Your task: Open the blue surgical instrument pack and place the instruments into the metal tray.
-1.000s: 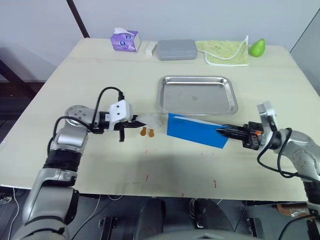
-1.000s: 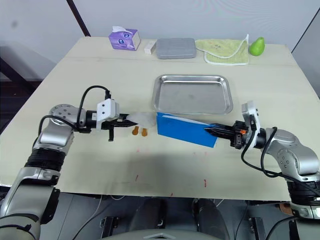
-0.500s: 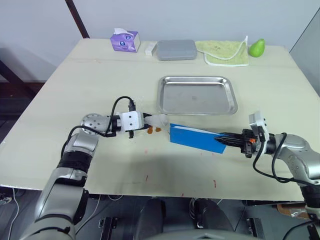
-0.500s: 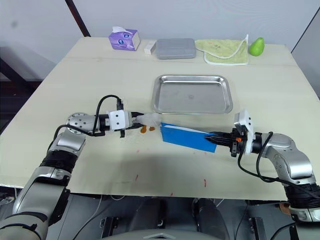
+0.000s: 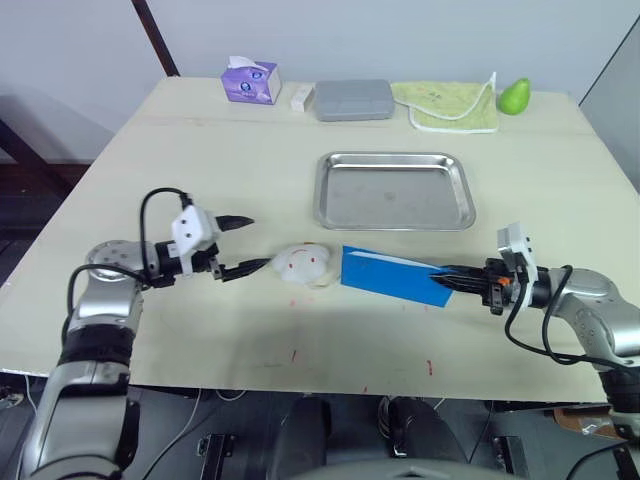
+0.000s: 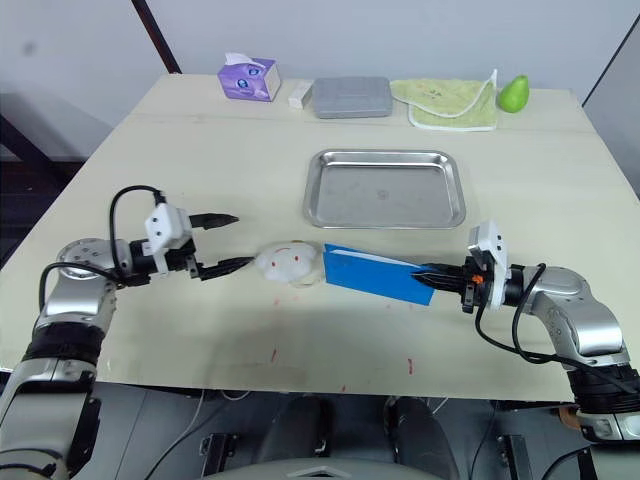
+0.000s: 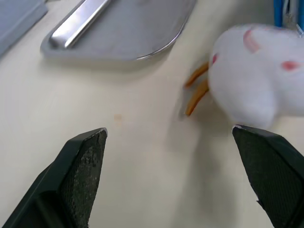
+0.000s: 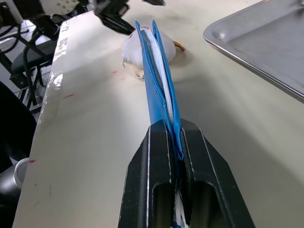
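The blue surgical instrument pack [image 5: 392, 275] lies on the table just in front of the metal tray [image 5: 395, 222]. My right gripper [image 5: 447, 275] is shut on the pack's right end; the right wrist view shows its fingers [image 8: 152, 156] clamped on the pack's [image 8: 154, 80] edge. A crumpled white bundle [image 5: 303, 266] with red marks rests against the pack's left end, and two orange tips [image 7: 197, 90] stick out from under it. My left gripper [image 5: 258, 242] stands open a little to the left of the bundle, holding nothing. The instruments are hidden.
Along the far edge stand a purple tissue box [image 5: 250, 80], a small white item [image 5: 301, 96], a grey rounded case [image 5: 353, 99], a yellow-green cloth [image 5: 447, 103] and a green pear [image 5: 514, 95]. The tray [image 5: 340, 190] holds nothing.
My left gripper has let go of the white bundle, opened wide and drawn back to the left. The bundle now lies on the table by the pack. The right gripper keeps its hold.
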You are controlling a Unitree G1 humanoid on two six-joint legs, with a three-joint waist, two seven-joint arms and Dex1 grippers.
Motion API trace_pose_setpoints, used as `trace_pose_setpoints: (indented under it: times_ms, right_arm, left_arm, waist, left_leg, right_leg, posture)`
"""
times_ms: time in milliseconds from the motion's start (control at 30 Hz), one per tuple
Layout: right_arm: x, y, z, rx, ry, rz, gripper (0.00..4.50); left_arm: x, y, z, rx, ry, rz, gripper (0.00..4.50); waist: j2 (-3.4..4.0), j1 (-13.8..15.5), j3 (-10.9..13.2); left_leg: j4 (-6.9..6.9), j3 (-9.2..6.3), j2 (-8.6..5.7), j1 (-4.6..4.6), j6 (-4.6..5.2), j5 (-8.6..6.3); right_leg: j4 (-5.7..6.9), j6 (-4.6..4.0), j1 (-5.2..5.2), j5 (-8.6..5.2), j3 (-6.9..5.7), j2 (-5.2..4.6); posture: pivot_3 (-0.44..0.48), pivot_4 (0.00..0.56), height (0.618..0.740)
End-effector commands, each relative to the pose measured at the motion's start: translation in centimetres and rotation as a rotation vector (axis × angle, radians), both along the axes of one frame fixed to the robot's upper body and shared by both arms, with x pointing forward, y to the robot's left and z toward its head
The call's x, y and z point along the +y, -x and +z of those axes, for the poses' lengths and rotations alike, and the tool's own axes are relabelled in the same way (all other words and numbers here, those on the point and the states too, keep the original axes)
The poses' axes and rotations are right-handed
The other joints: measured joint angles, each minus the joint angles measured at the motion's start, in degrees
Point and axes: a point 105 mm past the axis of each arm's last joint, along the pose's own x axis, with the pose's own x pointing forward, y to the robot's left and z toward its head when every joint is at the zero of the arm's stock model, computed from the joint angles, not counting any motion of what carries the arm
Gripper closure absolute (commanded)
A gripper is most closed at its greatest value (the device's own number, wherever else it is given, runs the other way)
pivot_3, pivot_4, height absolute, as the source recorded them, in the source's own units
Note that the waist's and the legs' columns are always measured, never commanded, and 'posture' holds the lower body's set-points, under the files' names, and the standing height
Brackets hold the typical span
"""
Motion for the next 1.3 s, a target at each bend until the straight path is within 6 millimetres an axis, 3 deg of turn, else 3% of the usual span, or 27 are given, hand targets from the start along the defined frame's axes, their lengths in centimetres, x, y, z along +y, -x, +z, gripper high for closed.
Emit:
trace_pose_setpoints:
  times_ms: [33,133,267,533,733,1033,1067,1300]
  right_arm:
    - [0.2,0.2,0.4,-0.029,0.012,0.026,4.50]
    - [0.1,0.4,0.4,-0.036,0.013,0.029,4.50]
    - [0.0,0.4,0.3,-0.043,0.016,0.029,4.50]
    - [-0.1,0.5,0.5,-0.055,0.017,0.052,4.50]
    - [0.0,0.5,0.6,-0.049,0.008,0.064,4.50]
    - [0.1,0.3,0.5,-0.051,0.022,0.064,4.50]
    - [0.1,0.3,0.5,-0.051,0.024,0.066,4.50]
    - [0.2,0.2,0.6,-0.056,0.028,0.070,4.50]
  left_arm:
    - [-0.7,2.4,3.1,0.099,0.252,-0.072,0.06]
    - [-1.5,4.2,4.4,0.189,0.378,-0.105,0.06]
    - [-2.7,6.4,4.6,0.231,0.357,-0.163,0.06]
    - [-2.8,7.0,5.1,0.206,0.286,-0.159,0.06]
    - [-3.9,5.6,3.9,0.214,0.192,-0.208,0.06]
    - [-7.4,1.2,2.4,0.166,0.101,-0.334,0.06]
    - [-8.0,0.9,2.3,0.161,0.092,-0.359,0.59]
    - [-10.3,-0.3,1.7,0.139,0.063,-0.443,0.66]
  waist:
    - [0.00,-0.09,0.00]
    - [0.00,0.06,0.00]
    - [0.01,-0.06,0.00]
    - [0.01,0.09,0.01]
    - [0.01,0.29,0.00]
    - [0.00,0.22,0.01]
    - [0.00,0.15,0.00]
    - [0.00,0.14,0.00]
  left_leg:
    - [0.00,0.01,0.00,0.00,0.00,0.00]
    - [0.00,-0.02,0.01,0.01,0.00,0.00]
    - [-0.01,0.00,0.00,0.02,0.00,0.00]
    - [-0.03,0.01,-0.01,0.05,0.00,0.00]
    - [-0.02,0.02,-0.02,0.04,0.00,0.00]
    - [0.01,0.02,-0.04,0.01,0.00,0.00]
    - [0.01,0.01,-0.04,0.01,0.00,0.00]
    - [0.02,0.00,-0.04,0.01,0.00,0.00]
  right_leg:
    - [0.00,0.00,0.00,0.00,0.01,0.00]
    - [0.01,0.00,0.00,0.00,0.00,0.00]
    - [-0.02,0.00,0.00,-0.01,0.02,0.00]
    - [-0.01,-0.01,0.00,-0.01,0.03,0.00]
    - [-0.03,-0.01,0.00,-0.01,0.03,0.01]
    - [-0.05,-0.01,0.00,0.00,0.06,0.06]
    - [-0.05,-0.02,0.00,0.00,0.06,0.07]
    - [-0.04,-0.01,0.00,0.00,0.08,0.09]
  posture:
    - [0.000,0.150,0.738]
    - [0.000,0.150,0.738]
    - [0.000,0.150,0.738]
    - [0.000,0.150,0.738]
    - [0.000,0.150,0.738]
    - [0.000,0.150,0.738]
    - [0.000,0.150,0.738]
    - [0.000,0.150,0.738]
